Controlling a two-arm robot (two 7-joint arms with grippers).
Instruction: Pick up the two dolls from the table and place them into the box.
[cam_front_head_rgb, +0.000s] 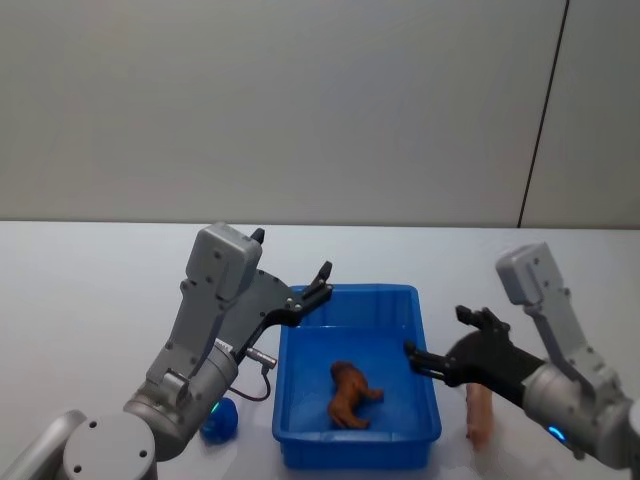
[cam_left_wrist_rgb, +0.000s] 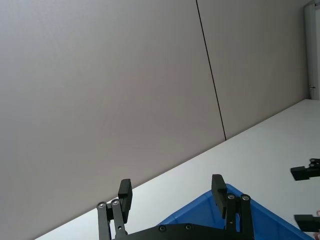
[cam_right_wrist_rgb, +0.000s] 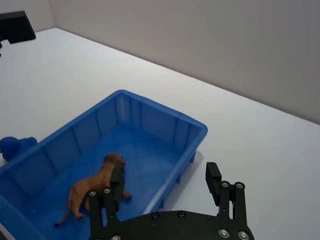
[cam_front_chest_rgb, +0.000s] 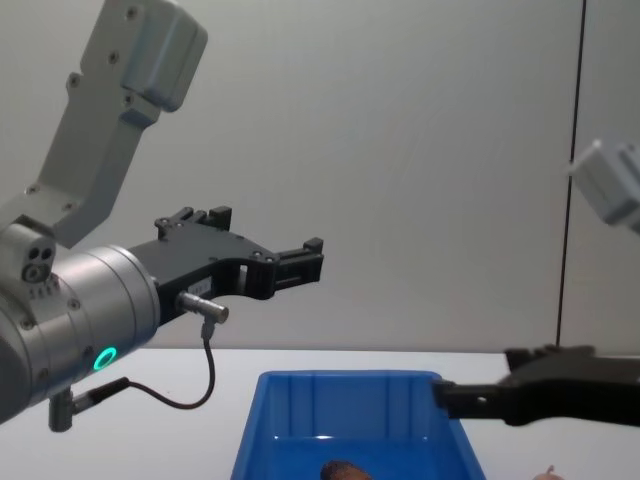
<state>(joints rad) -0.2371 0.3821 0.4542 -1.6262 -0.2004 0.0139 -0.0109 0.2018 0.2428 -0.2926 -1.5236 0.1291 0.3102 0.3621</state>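
The blue box stands on the white table in front of me. A brown animal-shaped toy figure lies on the box floor, also seen in the right wrist view. A pale peach doll lies on the table just right of the box, partly hidden by my right arm. My left gripper hovers open and empty above the box's far left corner. My right gripper is open and empty over the box's right rim, its fingers spread.
A small blue object sits on the table a little to the left of the box, and it shows too in the right wrist view. A plain grey wall rises behind the table. Bare tabletop stretches far left and far right.
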